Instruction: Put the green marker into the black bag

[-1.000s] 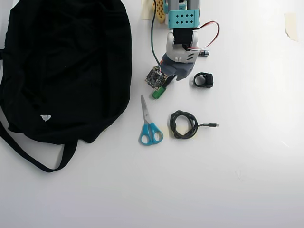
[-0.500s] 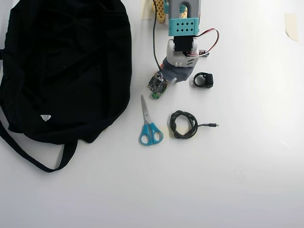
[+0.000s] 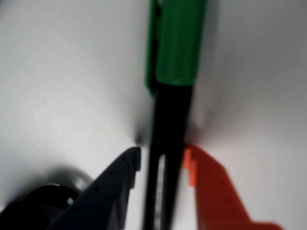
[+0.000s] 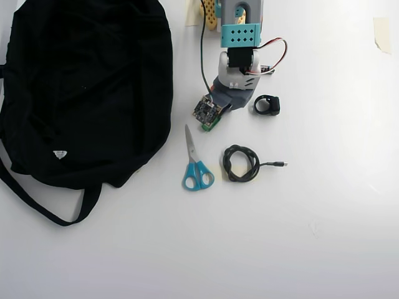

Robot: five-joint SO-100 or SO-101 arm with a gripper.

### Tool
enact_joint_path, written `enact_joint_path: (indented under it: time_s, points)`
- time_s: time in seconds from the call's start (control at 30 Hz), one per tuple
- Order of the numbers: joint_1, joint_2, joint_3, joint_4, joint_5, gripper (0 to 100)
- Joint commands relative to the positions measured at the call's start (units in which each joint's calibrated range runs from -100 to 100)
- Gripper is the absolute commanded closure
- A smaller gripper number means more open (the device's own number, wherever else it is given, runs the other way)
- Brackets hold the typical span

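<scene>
White table [image 4: 324, 237]: black bag [image 4: 87, 87], scissors [image 4: 196, 163], cable [image 4: 241, 163].

— Where's the arm [image 4: 239, 62]?
— Reaching down from the top edge in the overhead view; wrist bent downward.
— The gripper [image 3: 162, 160]?
— Dark and orange fingers [image 3: 207, 191] slightly parted, tips low.

A plain white table [image 4: 324, 237] fills the overhead view from edge to edge, lit evenly and brightly, with only short, soft shadows beneath the items resting on it. A strip of pale tape [image 4: 382, 33] sits near the right edge at the top, and a second pale tape patch [image 4: 191, 14] lies at the top centre. In the wrist view the same white surface appears blurred and greyer, darkening toward the lower left.
</scene>
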Motion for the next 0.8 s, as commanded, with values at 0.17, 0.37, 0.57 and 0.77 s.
enact_joint_path:
  time_s: [0.17, 0.37, 0.57, 0.77]
  points:
    - [0.1, 0.5, 0.0, -1.1, 0.3, 98]
    - [-0.1, -0.5, -0.6, -0.9, 0.3, 98]
    - [-0.4, -0.8, -2.4, -0.2, 0.3, 98]
    - [-0.5, -0.9, -6.2, 1.6, 1.7, 98]
